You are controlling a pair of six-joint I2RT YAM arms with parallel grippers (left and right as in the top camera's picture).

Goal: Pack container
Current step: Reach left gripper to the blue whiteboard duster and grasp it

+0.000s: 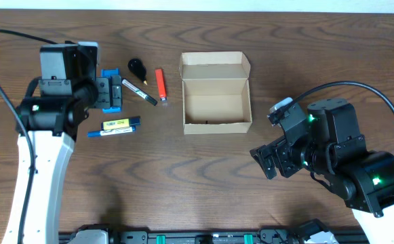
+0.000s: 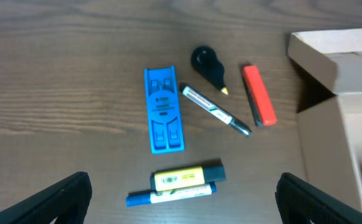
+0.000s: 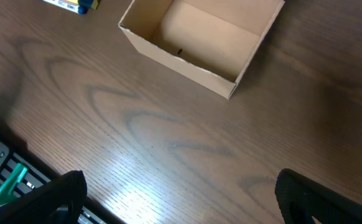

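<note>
The container (image 1: pixel 215 95) is a tan cardboard box standing open at the table's middle, its flap lid (image 1: pixel 214 66) folded back on the far side; it looks empty. It also shows in the left wrist view as the container (image 2: pixel 349 93) and in the right wrist view as the container (image 3: pixel 199 37). Left of it lie a red marker (image 2: pixel 258 95), a black-and-white pen (image 2: pixel 215 110), a small black piece with a yellow tip (image 2: pixel 207 62), a flat blue piece (image 2: pixel 164 110), a yellow highlighter (image 2: pixel 187 177) and a blue marker (image 2: pixel 171 195). My left gripper (image 1: pixel 108 90) hovers open over them. My right gripper (image 1: pixel 264 161) is open over bare wood, right of the box.
A black rail with green clips (image 3: pixel 6 180) runs along the table's front edge. Black cables (image 1: pixel 359 91) loop from both arms.
</note>
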